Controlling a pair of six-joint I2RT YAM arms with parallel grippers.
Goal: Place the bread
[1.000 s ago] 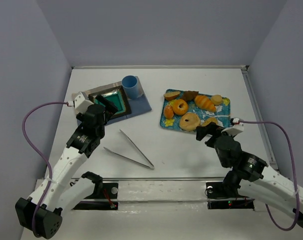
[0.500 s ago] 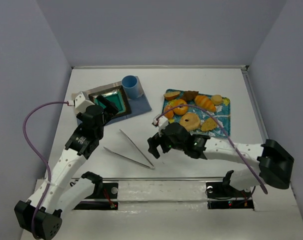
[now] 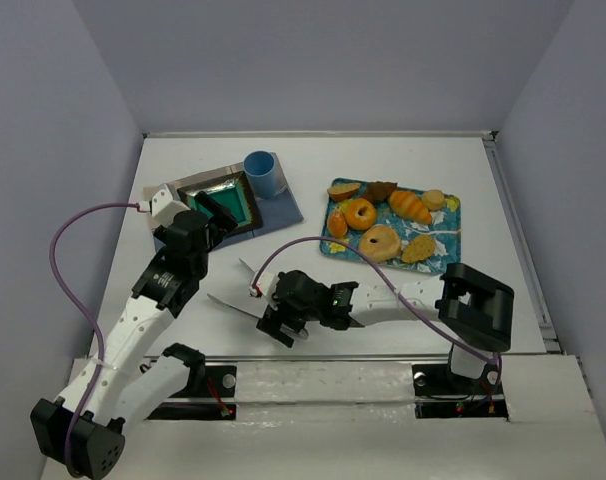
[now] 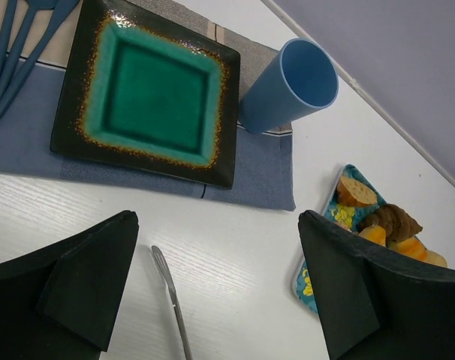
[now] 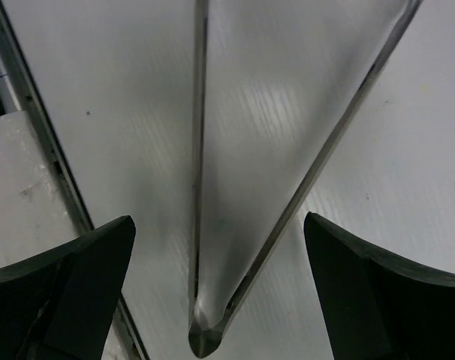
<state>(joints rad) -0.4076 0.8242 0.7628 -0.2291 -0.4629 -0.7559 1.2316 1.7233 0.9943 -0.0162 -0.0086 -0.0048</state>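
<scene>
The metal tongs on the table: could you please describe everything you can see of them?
The tongs look like thin, shiny, silver-coloured metal: two slim arms joined at a rounded end and spreading into an open V. They lie flat on the white table between the two robot arms, holding nothing, with their tips pointing towards the far left. The right claw sits over the joined end, wide open, with one finger on each side and neither touching the metal.

The tongs (image 5: 197, 150) are polished, mirror-bright metal on a smooth matt white table (image 4: 235, 255); the square plate (image 4: 149, 101) looks glossy-glazed, the blue cup (image 4: 287, 86) matt plastic, the placemat (image 4: 242, 176) cloth.
</scene>
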